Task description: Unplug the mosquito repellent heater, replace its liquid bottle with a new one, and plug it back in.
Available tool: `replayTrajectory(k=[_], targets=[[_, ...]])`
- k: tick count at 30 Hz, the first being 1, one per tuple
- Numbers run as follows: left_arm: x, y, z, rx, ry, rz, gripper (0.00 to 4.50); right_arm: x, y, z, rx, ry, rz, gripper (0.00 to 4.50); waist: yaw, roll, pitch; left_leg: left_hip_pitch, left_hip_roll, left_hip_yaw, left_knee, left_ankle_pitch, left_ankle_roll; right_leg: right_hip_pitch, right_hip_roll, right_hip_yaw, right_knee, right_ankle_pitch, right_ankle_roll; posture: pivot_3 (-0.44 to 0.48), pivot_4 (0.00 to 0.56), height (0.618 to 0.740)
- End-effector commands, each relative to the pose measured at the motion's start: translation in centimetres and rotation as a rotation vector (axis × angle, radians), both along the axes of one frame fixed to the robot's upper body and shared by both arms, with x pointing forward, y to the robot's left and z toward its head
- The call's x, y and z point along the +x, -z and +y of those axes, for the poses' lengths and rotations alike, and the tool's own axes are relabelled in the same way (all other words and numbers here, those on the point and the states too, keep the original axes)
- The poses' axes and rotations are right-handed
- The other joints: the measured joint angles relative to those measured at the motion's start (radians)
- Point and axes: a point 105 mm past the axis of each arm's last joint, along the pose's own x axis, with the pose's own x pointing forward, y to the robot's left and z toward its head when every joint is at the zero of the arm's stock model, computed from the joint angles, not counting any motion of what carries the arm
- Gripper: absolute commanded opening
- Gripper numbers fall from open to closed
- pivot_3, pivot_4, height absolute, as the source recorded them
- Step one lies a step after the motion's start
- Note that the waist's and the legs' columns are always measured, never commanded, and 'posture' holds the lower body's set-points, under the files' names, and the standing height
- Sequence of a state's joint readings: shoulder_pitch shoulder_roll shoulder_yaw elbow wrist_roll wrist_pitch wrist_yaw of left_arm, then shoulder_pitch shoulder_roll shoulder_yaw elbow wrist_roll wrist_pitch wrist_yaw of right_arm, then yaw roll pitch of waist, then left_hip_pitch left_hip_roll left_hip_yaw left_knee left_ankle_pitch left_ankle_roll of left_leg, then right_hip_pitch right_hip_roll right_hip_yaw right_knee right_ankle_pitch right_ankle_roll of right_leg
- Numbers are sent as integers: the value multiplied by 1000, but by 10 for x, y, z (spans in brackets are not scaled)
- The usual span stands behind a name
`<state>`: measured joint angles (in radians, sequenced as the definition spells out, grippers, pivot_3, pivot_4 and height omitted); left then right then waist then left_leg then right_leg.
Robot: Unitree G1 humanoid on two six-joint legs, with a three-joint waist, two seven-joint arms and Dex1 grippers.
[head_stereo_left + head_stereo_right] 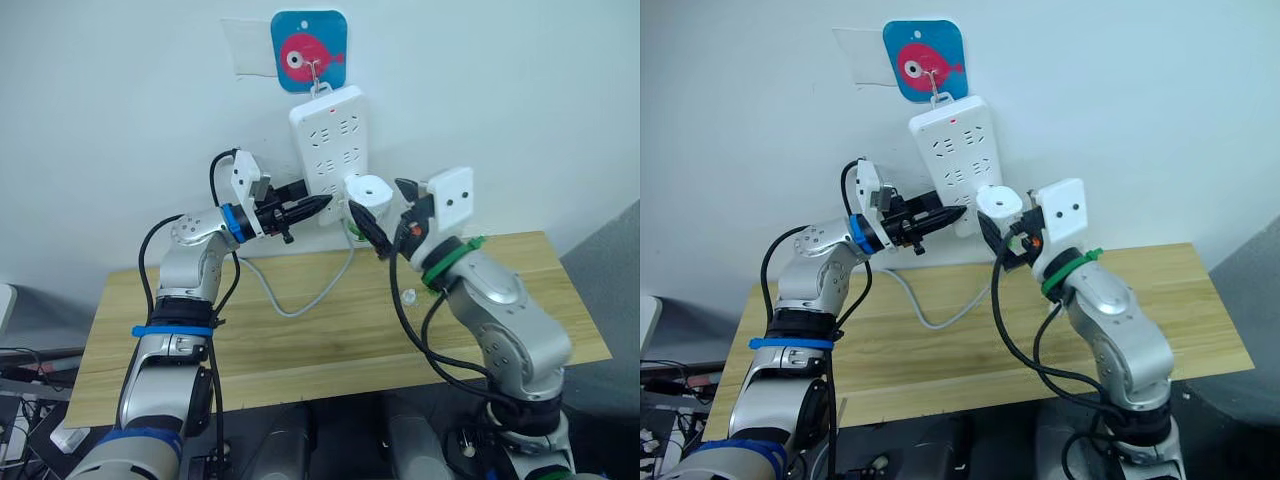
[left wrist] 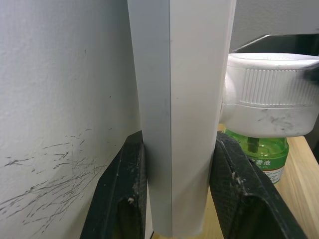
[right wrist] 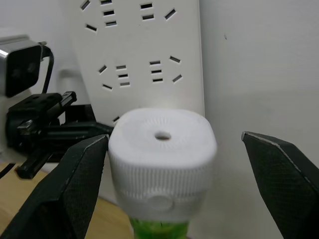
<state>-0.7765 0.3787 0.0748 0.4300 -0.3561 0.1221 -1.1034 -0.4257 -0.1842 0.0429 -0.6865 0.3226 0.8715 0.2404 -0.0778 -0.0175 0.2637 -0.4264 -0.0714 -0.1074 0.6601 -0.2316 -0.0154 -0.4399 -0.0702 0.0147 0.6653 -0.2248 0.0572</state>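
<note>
The mosquito repellent heater (image 1: pixel 366 190) is a small white rounded unit with a hole in its top, plugged into the lower part of the white power strip (image 1: pixel 330 130) on the wall. Its green liquid bottle (image 2: pixel 259 152) hangs under it. My right gripper (image 3: pixel 174 139) is open and straddles the heater (image 3: pixel 162 144), one finger close beside it and the other well apart. My left gripper (image 1: pixel 318 205) is shut on the strip's lower edge (image 2: pixel 184 99), with one black finger (image 2: pixel 119 189) pressed against each side.
The strip hangs from a hook on a blue fish plaque (image 1: pixel 308 50). Its white cable (image 1: pixel 300 305) loops down onto the wooden table (image 1: pixel 300 350) below. The wall is right behind both grippers. My left gripper (image 3: pixel 50 132) also shows beside the heater in the right wrist view.
</note>
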Motion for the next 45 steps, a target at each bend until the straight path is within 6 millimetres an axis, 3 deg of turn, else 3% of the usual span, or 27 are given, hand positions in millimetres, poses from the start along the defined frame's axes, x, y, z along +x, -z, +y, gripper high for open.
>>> replayTrajectory(k=[1, 6, 9, 19, 20, 22, 32, 39, 45], targets=[[-3, -5, -6, 30, 47, -40, 1304, -22, -12, -2, -9, -94, -47, 4477, 0, 0, 0, 0, 0, 0, 0, 0, 0, 0, 0, 0, 0, 0, 0, -104, 242, 740], [0, -6, -7, 32, 51, -45, 1304, -30, -3, -13, -63, -154, -16, 4477, 1, 0, 0, 0, 0, -1, 0, 0, 1, 2, 0, -1, -1, 0, 0, -109, 243, 740], [1, -7, -7, 33, 51, -46, 1304, -29, 3, -20, -80, -169, -1, 3881, 1, 0, 0, 0, 0, 0, 1, -1, 1, 2, 0, -1, -1, 0, 0, -113, 245, 740], [5, -8, -6, 36, 42, -48, 1304, -23, 10, -20, -100, -197, 3, 162, 3, 0, 0, 0, 0, 0, 1, 0, 1, 2, 0, -2, 0, 0, 0, -114, 249, 740], [5, -8, -5, 36, 41, -48, 1304, -23, 10, -19, -99, -198, 2, 29, 3, 0, 0, 0, 0, 0, 1, 0, 1, 2, 0, -2, 0, 0, 0, -112, 247, 740], [6, -8, -4, 36, 35, -50, 1304, -23, 9, -19, -99, -201, -3, 29, 3, 0, 0, 0, 0, 0, 1, 0, 1, 2, 0, -2, 0, 0, 0, -112, 247, 740], [2, -13, 24, 30, -50, -56, 4440, -27, 4, -11, -101, -251, -13, 0, -4, 0, 0, 0, 1, 0, 1, 0, 1, 1, 0, -1, 0, 0, 0, -78, 237, 740], [-34, -13, 49, 57, -85, -66, 4480, -31, 6, -4, -115, -295, -20, 0, -2, 0, 0, 0, 2, 0, 0, 0, 1, 0, 0, 0, 0, 0, 0, -58, 237, 740], [-83, -13, 39, 78, -8, -56, 4480, -32, 12, 2, -130, -337, -7, 0, 19, 0, 0, 0, 2, 0, 0, 0, 1, 1, -1, 0, 0, 0, 0, -15, 234, 740]])
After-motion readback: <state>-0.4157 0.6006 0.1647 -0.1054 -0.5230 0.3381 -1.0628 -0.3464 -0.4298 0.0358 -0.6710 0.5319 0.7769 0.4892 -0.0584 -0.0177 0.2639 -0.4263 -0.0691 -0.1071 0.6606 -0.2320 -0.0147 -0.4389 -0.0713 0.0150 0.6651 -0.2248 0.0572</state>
